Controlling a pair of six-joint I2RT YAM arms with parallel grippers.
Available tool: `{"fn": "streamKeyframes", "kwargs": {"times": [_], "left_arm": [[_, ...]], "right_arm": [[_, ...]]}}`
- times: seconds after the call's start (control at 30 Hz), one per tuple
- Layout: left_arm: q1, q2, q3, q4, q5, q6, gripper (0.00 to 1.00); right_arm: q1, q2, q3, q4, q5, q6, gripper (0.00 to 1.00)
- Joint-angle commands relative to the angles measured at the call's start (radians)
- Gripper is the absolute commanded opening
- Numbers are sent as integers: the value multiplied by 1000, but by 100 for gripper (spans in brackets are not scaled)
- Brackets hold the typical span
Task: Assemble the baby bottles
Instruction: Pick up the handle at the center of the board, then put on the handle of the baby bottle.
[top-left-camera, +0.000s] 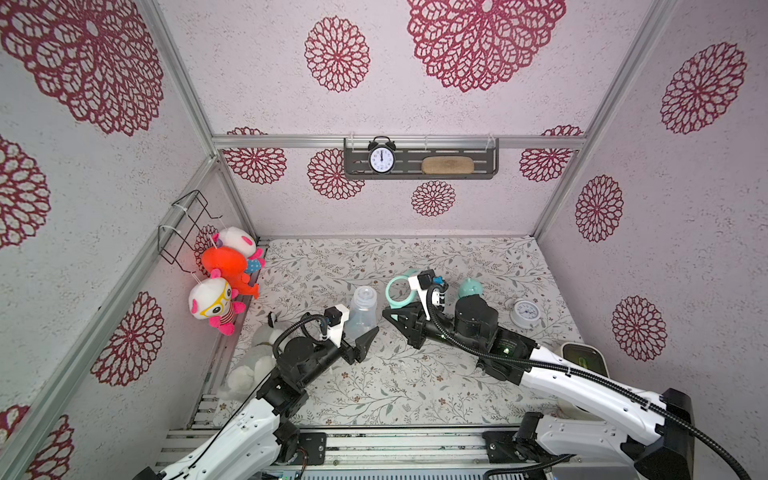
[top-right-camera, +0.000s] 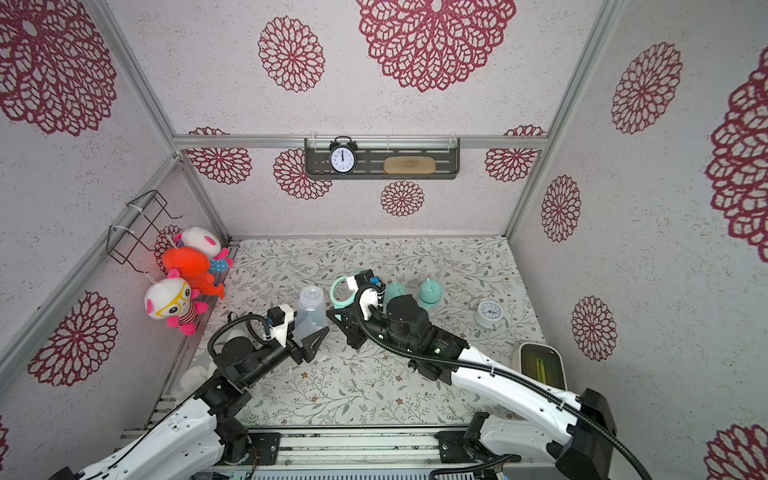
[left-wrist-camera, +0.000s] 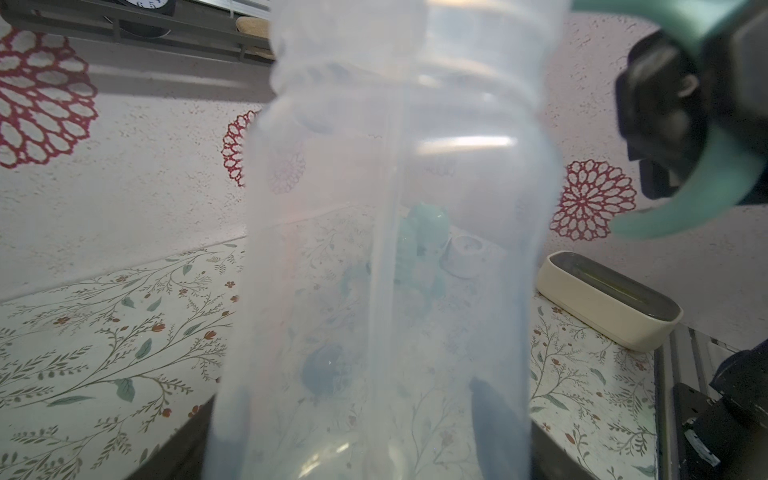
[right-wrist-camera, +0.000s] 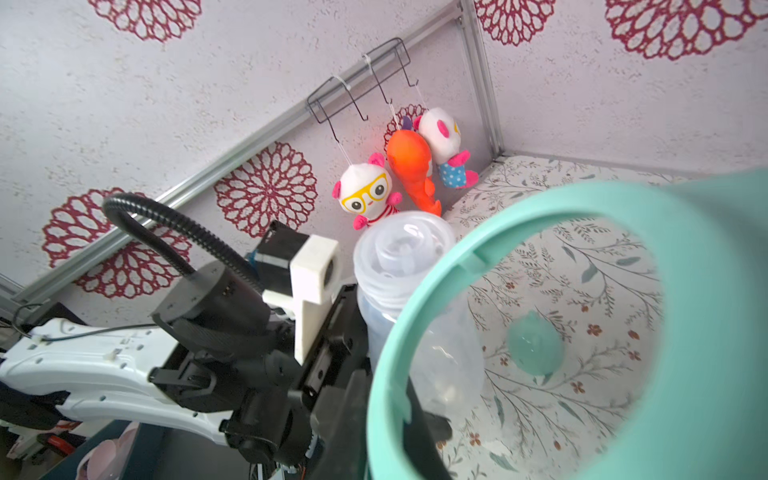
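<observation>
Two top views first: L gripper (top-left-camera: 368, 332) clamped on base of clear bottle (top-left-camera: 363, 311), far finger hidden behind it; R gripper (top-left-camera: 392, 312) pinching mint ring (top-left-camera: 400, 291), just beside bottle at its 3 o'clock. One capped bottle (top-left-camera: 469, 288) stands at ring's 3 o'clock; in a top view another capped bottle (top-right-camera: 395, 291) peeks past R arm. Shelf (top-left-camera: 482, 164) at 12 holds black clock (top-left-camera: 381, 158) + tan pad (top-left-camera: 447, 165). Cream box (top-left-camera: 603, 359) at 4, partly under R arm, contents unclear. L wrist: bottle (left-wrist-camera: 395, 249) fills frame, blurry, neck cut off. R wrist: ring (right-wrist-camera: 706, 270) cut off by frame, bottle's neck with clear insert behind it.
</observation>
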Motion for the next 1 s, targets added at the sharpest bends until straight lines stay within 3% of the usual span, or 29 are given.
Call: {"fn": "streamKeyframes", "kwargs": {"times": [0.0,0.33,0.97], "left_arm": [[5,11,13,103,36,7,0],[4,19,16,127,54,8,0],[4,27,19,152,36,17,0]], "right_arm": [[-4,38,50,134,-70,66,0],[-4,121,50,370,-148,202,0],[13,190,47,512,-205,359,0]]}}
